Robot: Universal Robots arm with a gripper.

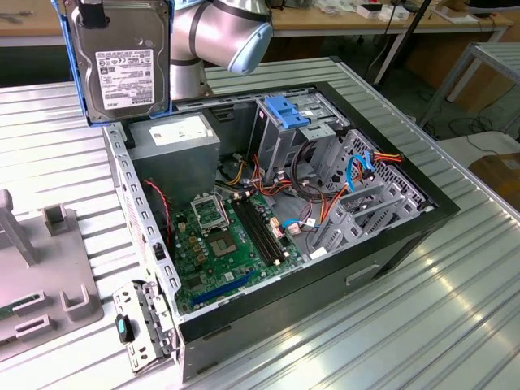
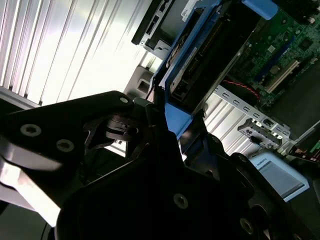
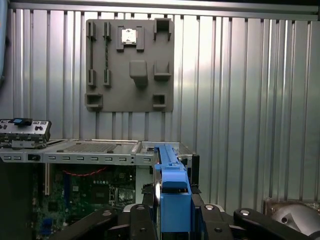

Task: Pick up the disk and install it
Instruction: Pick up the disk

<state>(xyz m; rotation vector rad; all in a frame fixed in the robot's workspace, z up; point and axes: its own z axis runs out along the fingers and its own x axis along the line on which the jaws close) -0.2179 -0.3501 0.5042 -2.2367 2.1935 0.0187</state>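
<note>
The disk (image 1: 120, 65), a grey-metal drive in a bright blue carrier, hangs upright in the air at the exterior view's upper left. It is above the corner of the open computer case (image 1: 390, 244), over the power supply (image 1: 175, 138). My gripper (image 3: 172, 212) is shut on the disk's blue carrier (image 3: 172, 192), with a dark finger on each side of it. In the second wrist view the carrier (image 2: 177, 117) runs out from between the fingers (image 2: 150, 135) over the case. The drive cage (image 1: 305, 134) with its fixed blue latch (image 1: 286, 110) stands at the case's far side.
The motherboard (image 1: 219, 236) and loose cables (image 1: 357, 171) lie inside the case. A grey fixture plate (image 1: 41, 276) lies on the ribbed metal table (image 1: 390, 341) at the exterior view's left, and it also appears in the first wrist view (image 3: 129, 65). A metal bracket (image 1: 142, 325) hangs at the case's near corner.
</note>
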